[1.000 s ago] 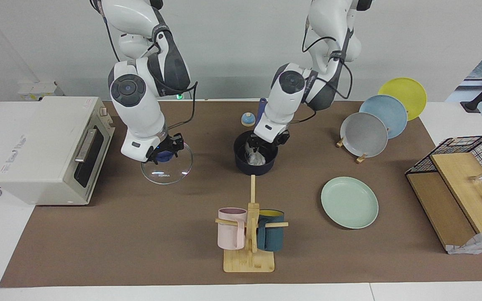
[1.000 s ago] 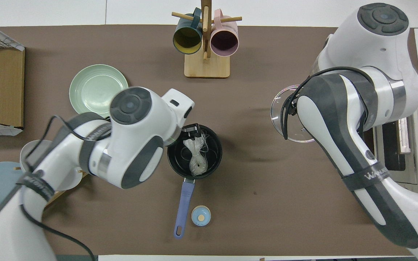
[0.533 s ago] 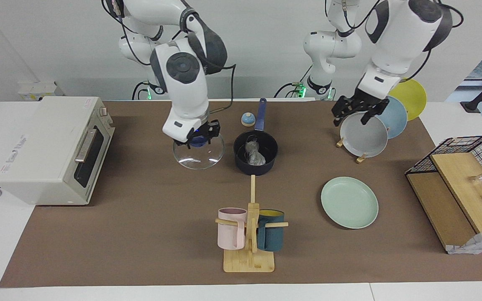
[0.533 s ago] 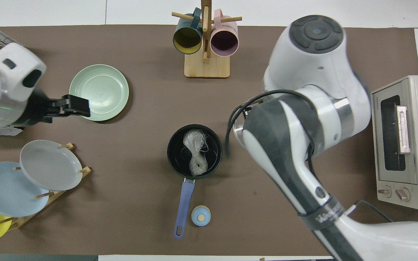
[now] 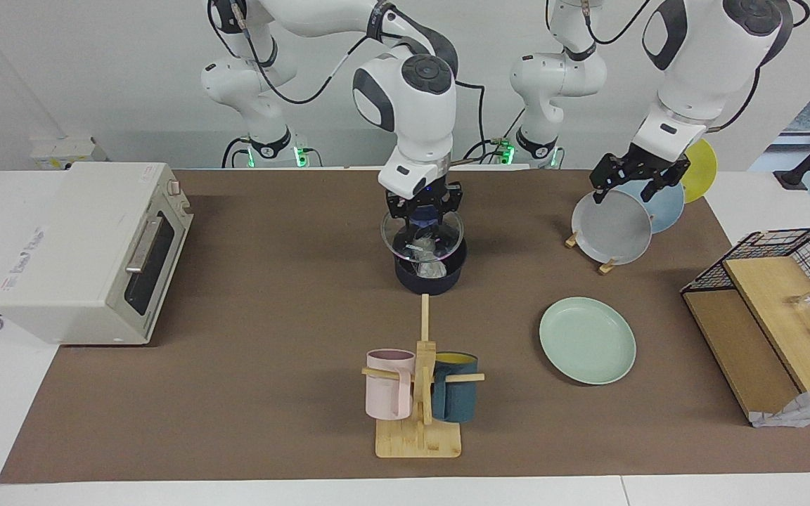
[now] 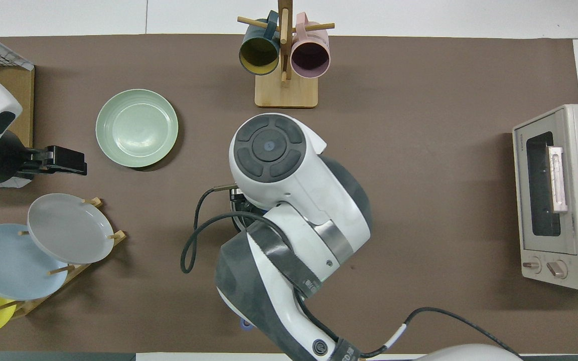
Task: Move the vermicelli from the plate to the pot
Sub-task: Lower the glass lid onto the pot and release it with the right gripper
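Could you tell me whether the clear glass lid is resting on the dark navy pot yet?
Not yet. In the facing view the clear glass lid overlaps the dark navy pot, but is still well above its rim.

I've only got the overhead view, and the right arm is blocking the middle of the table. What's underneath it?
Observer: The right gripper grips a glass lid by its knob, directly over the pot and still well above its rim.
Operator: Is the vermicelli in there?
Observer: Yes, the vermicelli lies inside the pot, visible under the lid.
Operator: And how high is the left gripper?
Observer: The left gripper waits raised and open, over the upright grey plate in the rack.
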{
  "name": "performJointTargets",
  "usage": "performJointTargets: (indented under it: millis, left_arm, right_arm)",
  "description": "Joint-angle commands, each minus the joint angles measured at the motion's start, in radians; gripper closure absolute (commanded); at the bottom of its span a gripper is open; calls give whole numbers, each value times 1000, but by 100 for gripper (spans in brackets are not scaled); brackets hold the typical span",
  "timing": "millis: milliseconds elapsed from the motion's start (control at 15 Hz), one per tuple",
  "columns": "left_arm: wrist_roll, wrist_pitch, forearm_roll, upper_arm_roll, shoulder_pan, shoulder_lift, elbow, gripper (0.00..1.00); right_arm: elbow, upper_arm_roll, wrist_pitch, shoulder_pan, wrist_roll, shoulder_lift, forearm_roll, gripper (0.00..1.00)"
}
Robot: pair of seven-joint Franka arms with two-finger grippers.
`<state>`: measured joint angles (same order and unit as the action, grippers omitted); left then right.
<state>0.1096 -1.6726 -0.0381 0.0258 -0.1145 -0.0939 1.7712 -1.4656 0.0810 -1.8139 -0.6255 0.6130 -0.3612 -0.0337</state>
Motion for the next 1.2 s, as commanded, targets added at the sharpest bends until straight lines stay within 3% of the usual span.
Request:
performJointTargets:
  millis: [0, 400, 733, 1133]
  left_arm:
    - [-11, 14, 23, 8, 7, -13, -5, 0]
    - [-13, 112, 30, 11, 4, 80, -151, 0]
    - [-14, 126, 41, 17, 6, 62, -102, 0]
    - [-11, 131, 41, 19, 4, 65, -111, 0]
  right_arm:
    - [-27, 0, -62, -20, 37, -30, 0, 100]
    - [-74, 0, -108, -23, 39, -39, 15, 100]
    - [-116, 0, -128, -23, 39, -33, 15, 100]
    - [-122, 0, -131, -22, 44, -33, 12, 100]
